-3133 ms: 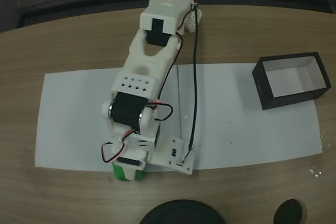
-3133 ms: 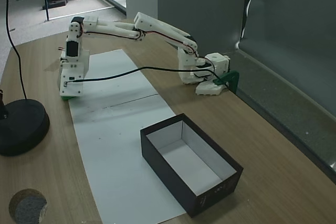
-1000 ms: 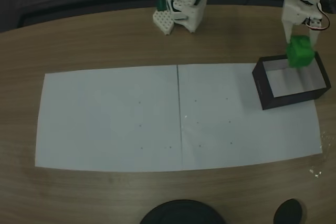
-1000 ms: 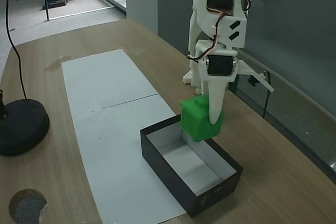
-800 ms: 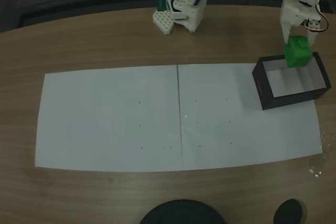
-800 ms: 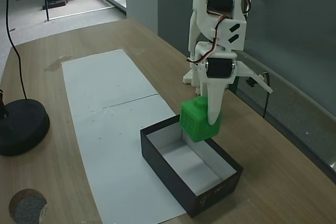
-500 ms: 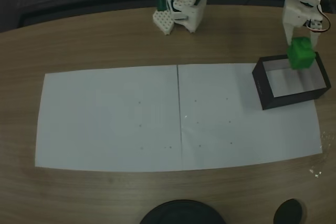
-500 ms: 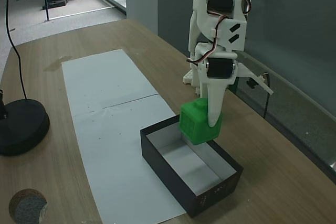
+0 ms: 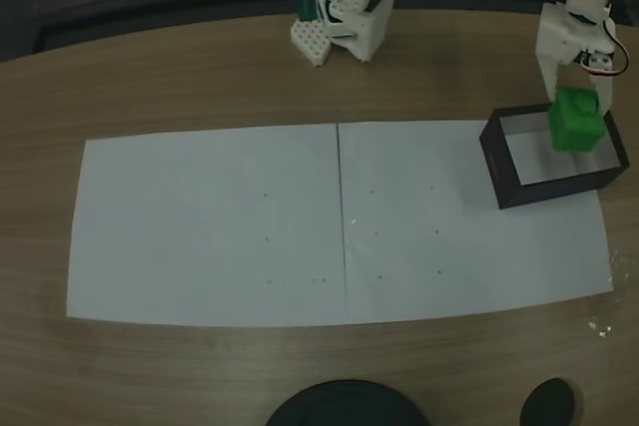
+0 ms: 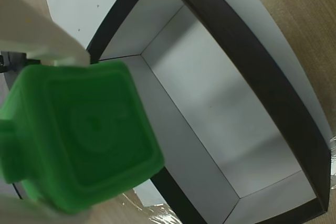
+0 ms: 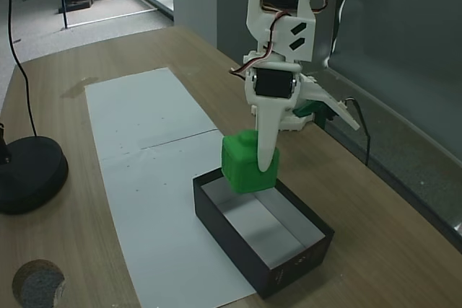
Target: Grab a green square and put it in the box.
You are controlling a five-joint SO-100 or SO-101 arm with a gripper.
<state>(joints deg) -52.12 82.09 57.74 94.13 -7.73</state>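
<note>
Green square: one green square (image 11: 249,163) is being held above the box, over its end nearer the arm's base, clear of the white floor; an embossed mark is being shown on one face in the wrist view (image 10: 79,135).
Box: one box (image 11: 289,268), black outside and white inside, is being left open-topped on the tabletop (image 11: 65,250), partly on the paper; nothing is seen lying inside it (image 10: 210,98).
End effector: one end effector (image 11: 260,167) is being shown partly open around the green square, white fingers (image 11: 268,135) pointing downward (image 9: 577,112).
Paper: one white sheet (image 9: 250,216) is being spread across the tabletop.
Round black objects: two (image 9: 344,404) (image 9: 548,402) are being shown at the near edge in a fixed view.
</note>
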